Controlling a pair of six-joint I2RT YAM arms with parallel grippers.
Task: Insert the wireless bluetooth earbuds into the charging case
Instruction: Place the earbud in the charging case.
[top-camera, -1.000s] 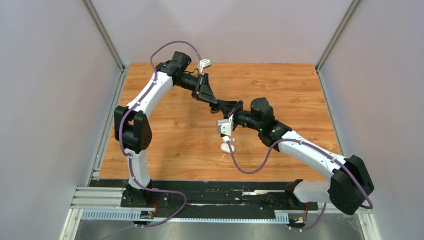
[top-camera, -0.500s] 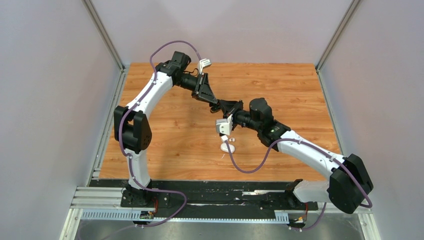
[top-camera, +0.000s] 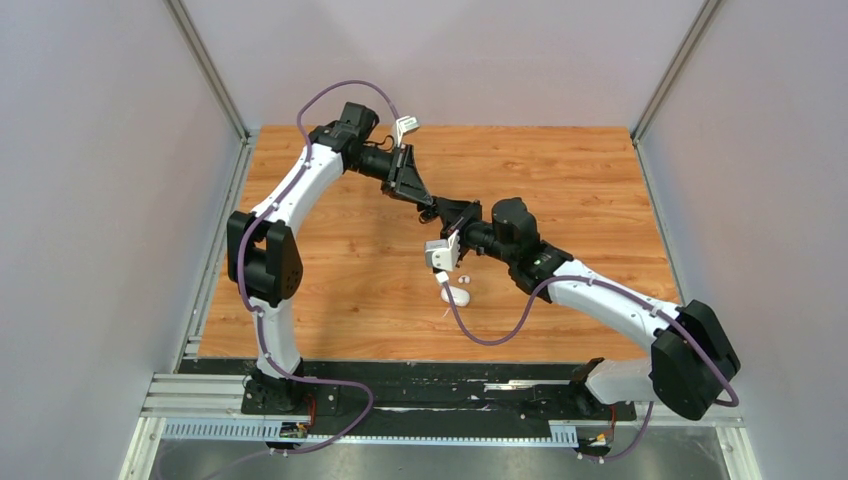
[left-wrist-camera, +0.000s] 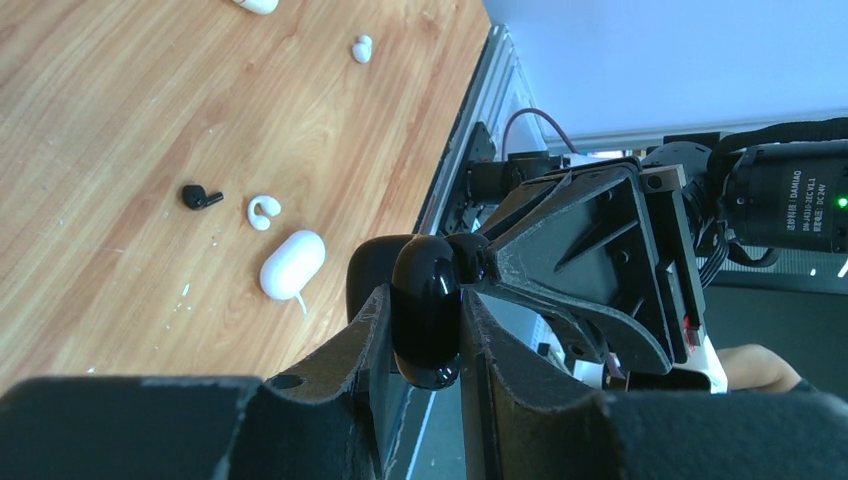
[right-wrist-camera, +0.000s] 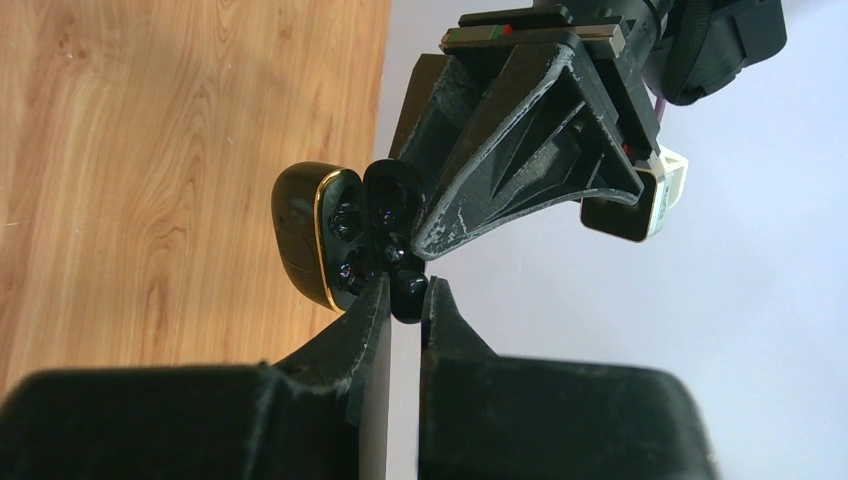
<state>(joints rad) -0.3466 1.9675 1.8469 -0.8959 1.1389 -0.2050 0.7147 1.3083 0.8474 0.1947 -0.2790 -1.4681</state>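
Your left fingers are clamped on the open black charging case, held above the worktop. Your right fingers pinch a black earbud right at the case's open face. It looks aimed at the socket, so the right arm should do the pushing.

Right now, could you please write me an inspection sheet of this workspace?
Surface: wooden tabletop, light scuff marks.
Job's things: open black charging case held in the air; held black earbud at its opening; on the table, closed white case, loose black earbud, hooked white earbud, another white earbud.
Clutter: nothing seen.
End effectors: left end effector shut on the black charging case; right end effector shut on the held black earbud.
Cables: purple cables loop along both arms.
Surroundings: pale walls; metal rail at the near edge.
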